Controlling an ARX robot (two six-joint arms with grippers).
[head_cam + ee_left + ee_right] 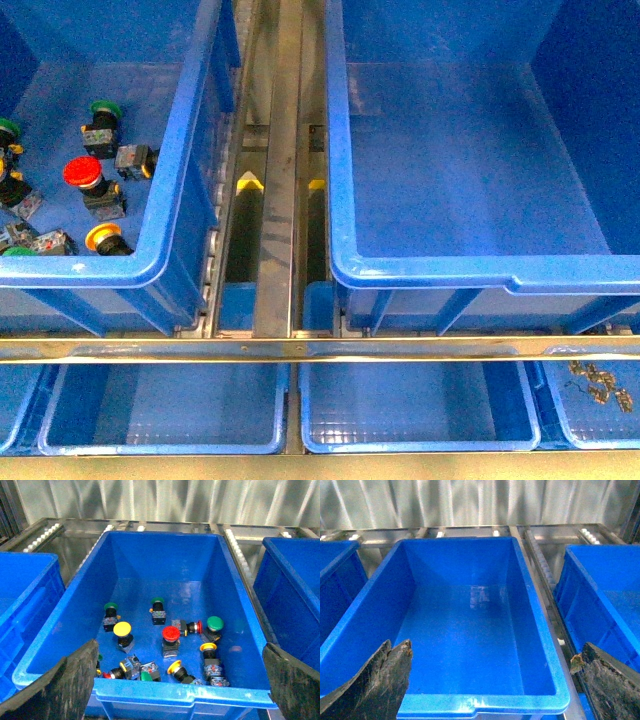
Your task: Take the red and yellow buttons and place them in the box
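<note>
Front view takes in two big blue crates, one on each side of the steel roller track (278, 200). Right of the track sits the box (450, 170), deep and thick-rimmed, its bare blue floor in plain sight. Left of the track stands the other crate (80, 272), and all the switches lie in it. Past the track's near end runs a row of shallower blue trays (170, 405). The one furthest right of the track holds a few small metal parts (600, 385).

My left gripper (179, 646) hangs over the crate left of the track, its two black fingers (70, 685) spread wide and gripping nothing. My right gripper (495, 647) hangs over the box right of the track, spread just as wide and also holding nothing.

Inside the crate left of the track, the red button (170, 634) stands cap up in the middle of the cluster. The yellow button (122, 629) stands near it, not touching, cap up as well. More yellow-capped switches (208, 647) lie close by, with green-capped switches (215, 623) scattered around them. All of them sit well apart from my fingers.
</note>
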